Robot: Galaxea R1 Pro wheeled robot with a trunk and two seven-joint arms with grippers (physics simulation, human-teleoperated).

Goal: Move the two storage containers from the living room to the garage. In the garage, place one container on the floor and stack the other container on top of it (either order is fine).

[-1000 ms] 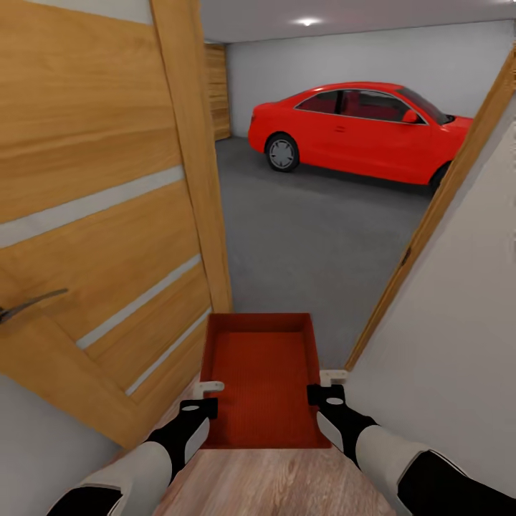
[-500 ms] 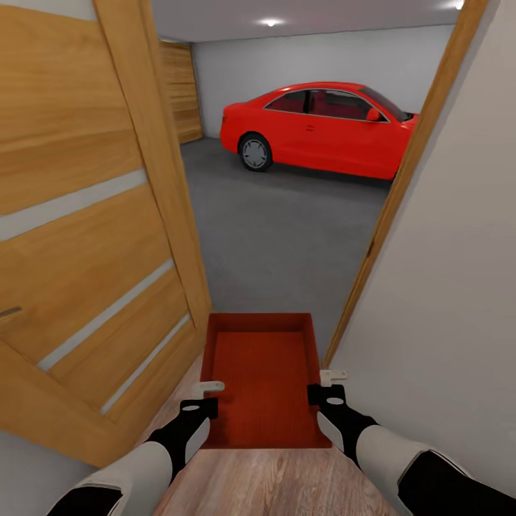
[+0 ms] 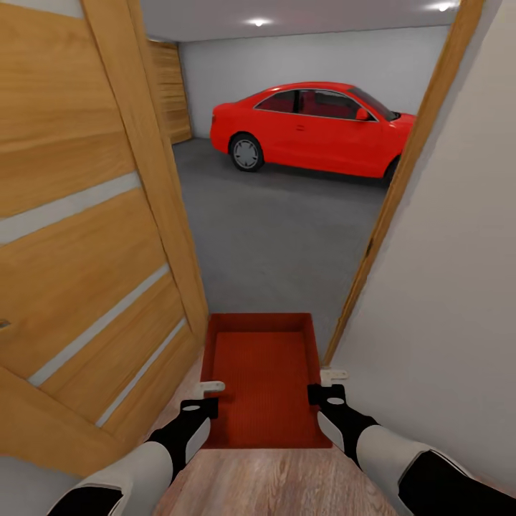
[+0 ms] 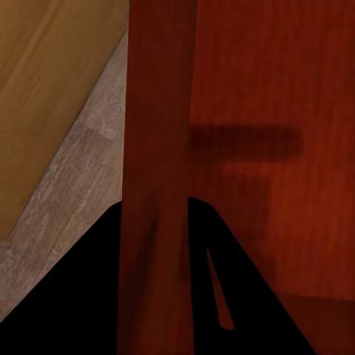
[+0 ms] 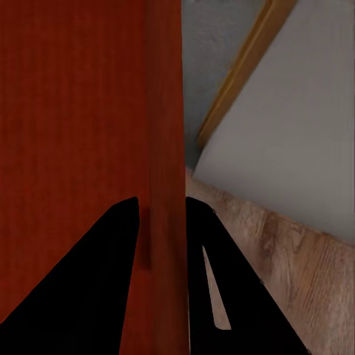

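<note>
Between my two grippers sits the orange-red container (image 3: pixel 261 380), my left gripper (image 3: pixel 208 390) pinching its left wall and my right gripper (image 3: pixel 328 381) pinching its right wall. Ahead, through the open oak door (image 3: pixel 93 236), lies the garage's grey floor (image 3: pixel 279 236) with a red car (image 3: pixel 312 129) far off.

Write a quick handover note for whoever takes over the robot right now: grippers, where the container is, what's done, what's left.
Left gripper: shut on the left wall of the storage container.
Right gripper: shut on its right wall.
Container: held level between both arms, empty, at the doorway beside the open oak door.
Ahead: the garage floor, with a red car at the far wall.
Done: one container brought to the garage threshold.
Left: drive in, set it on the concrete, then bring and stack the other container.
</note>
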